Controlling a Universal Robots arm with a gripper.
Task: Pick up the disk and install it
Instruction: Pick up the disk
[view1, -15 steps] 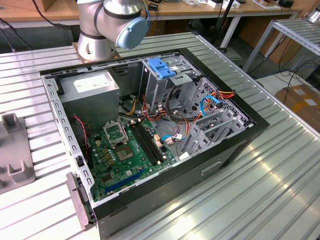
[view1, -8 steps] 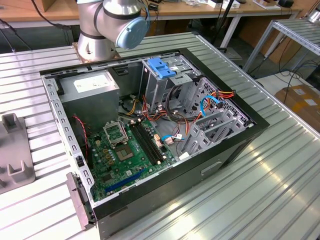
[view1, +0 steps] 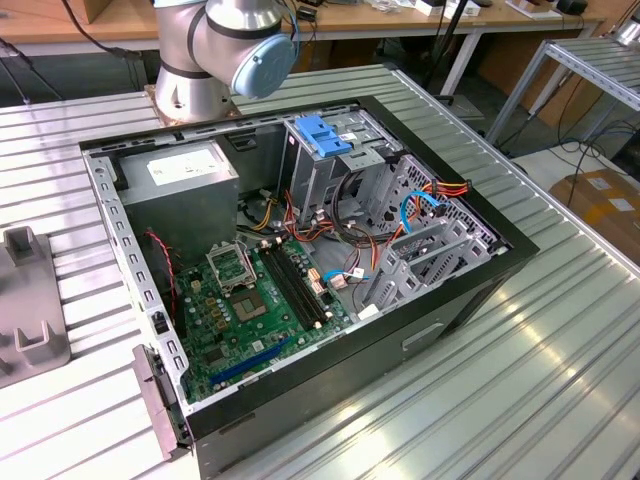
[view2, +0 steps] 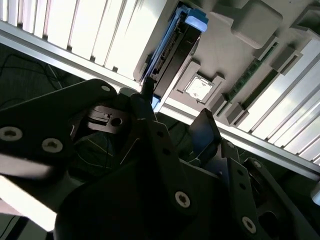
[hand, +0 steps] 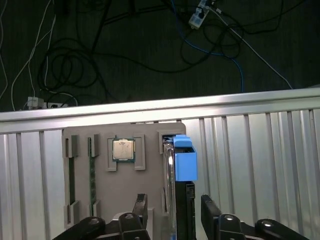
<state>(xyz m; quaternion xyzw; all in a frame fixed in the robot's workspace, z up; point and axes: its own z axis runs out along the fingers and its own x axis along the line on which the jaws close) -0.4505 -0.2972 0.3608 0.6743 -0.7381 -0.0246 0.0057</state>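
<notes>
The disk (hand: 184, 162) stands on edge in a slot of a grey holder tray (hand: 125, 190), with bright blue carrier rails along its dark body. In the first wrist view my gripper (hand: 175, 209) is open, one black finger on each side of the disk's near end with a small gap to each. The second wrist view has the same disk (view2: 172, 55) just beyond my gripper (view2: 175, 117). In the exterior view the open computer case (view1: 470, 290) lies on the ribbed metal table, with the arm's base (view1: 190, 90) behind it.
A processor chip (hand: 123, 149) and memory sticks (hand: 92, 172) sit in the tray beside the disk. The table's edge rail (hand: 150, 107) runs just past the tray, with cables on the floor beyond. Inside the case stands a metal cage with a blue bracket (view1: 325, 135).
</notes>
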